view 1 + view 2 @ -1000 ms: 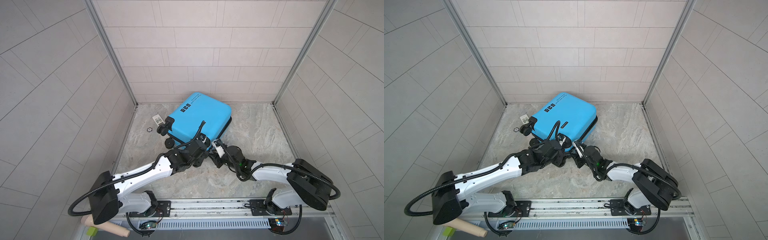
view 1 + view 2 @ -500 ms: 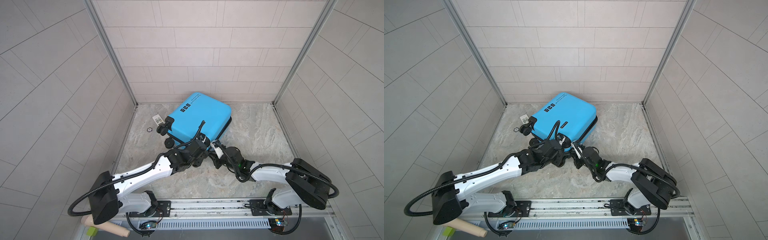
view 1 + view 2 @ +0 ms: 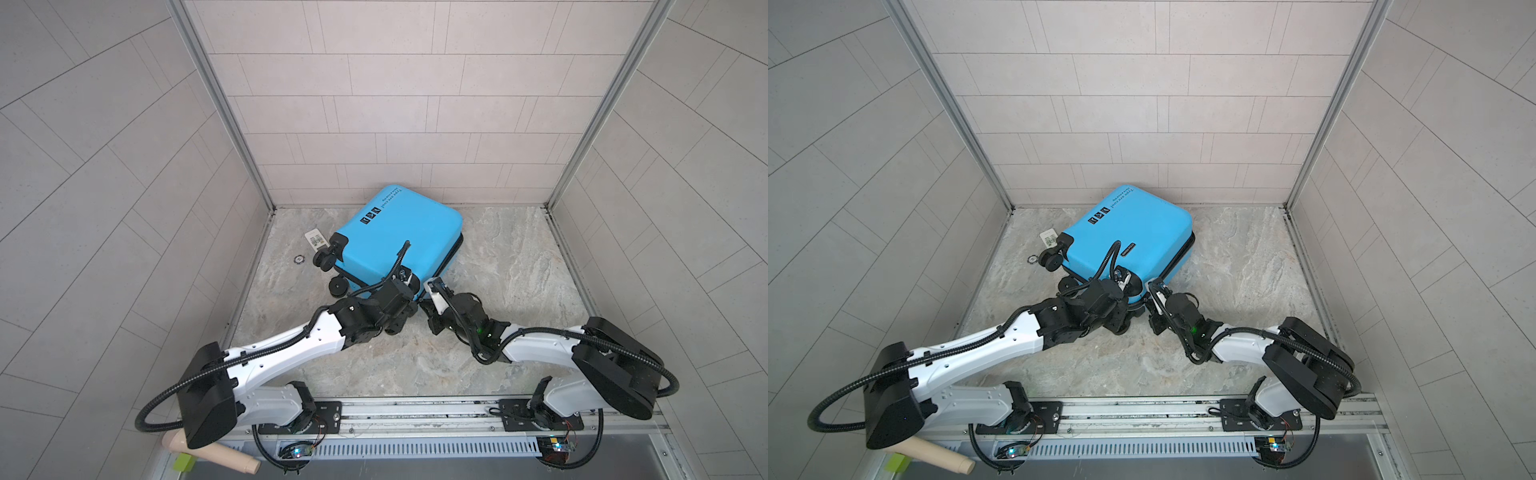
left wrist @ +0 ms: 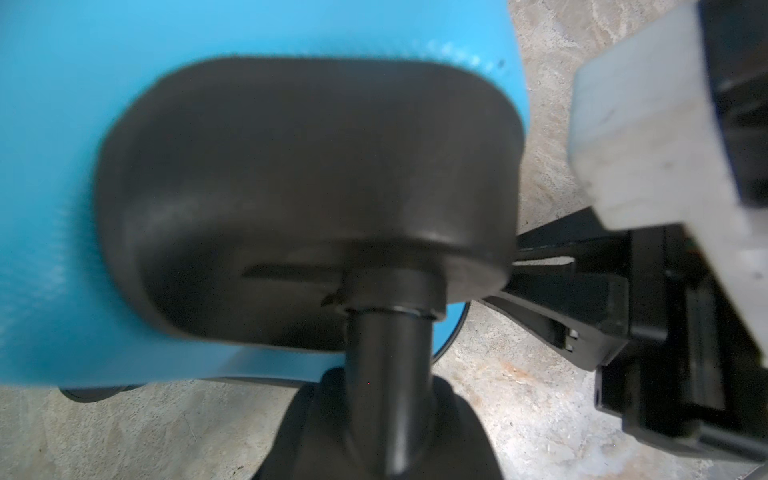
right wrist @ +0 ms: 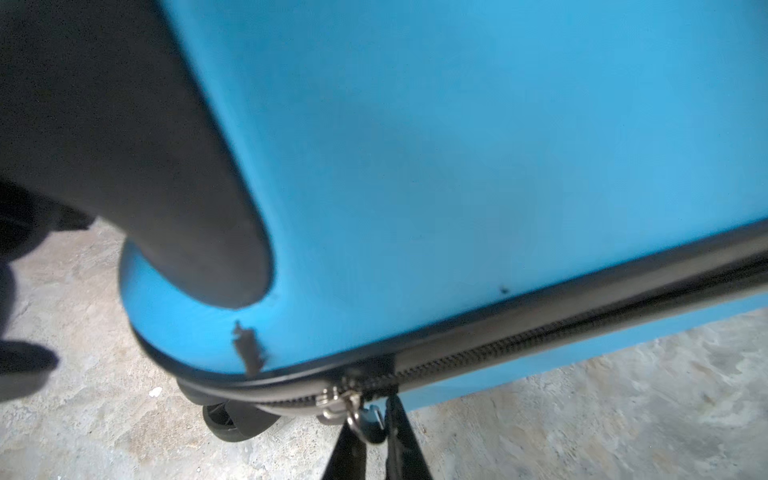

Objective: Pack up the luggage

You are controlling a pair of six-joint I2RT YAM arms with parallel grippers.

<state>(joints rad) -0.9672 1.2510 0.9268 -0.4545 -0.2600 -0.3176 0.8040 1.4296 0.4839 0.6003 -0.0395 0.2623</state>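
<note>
In both top views the luggage (image 3: 399,232) (image 3: 1133,232), a small bright-blue hard-shell suitcase, lies closed and flat on the marble floor (image 3: 519,291). It sits at the centre of the frame near the back wall, turned at an angle, with its black wheels toward the left. A white tag (image 3: 314,239) lies just beside the upper-left wheel (image 3: 324,259). Both arms reach up from the lower edge and meet at the suitcase's near corner. The left gripper (image 3: 409,286) (image 3: 1125,284) sits against that corner, by a wheel mount. Whether its jaws are apart or together cannot be told. The right gripper (image 3: 430,286) (image 3: 1152,286) touches the side seam just to its right.

In the left wrist view, blurred blue shell (image 4: 50,166) and a black wheel housing (image 4: 291,187) with its stem fill most of the frame. The left gripper's own jaws are out of sight. The right gripper's black fingers (image 4: 536,270) reach the shell's edge.

In the right wrist view, the blue shell (image 5: 457,145) fills the frame, crossed by the black zipper band (image 5: 540,332). The right gripper (image 5: 370,432) has its two black fingers close together, pinching the metal zipper pull (image 5: 361,422).
</note>
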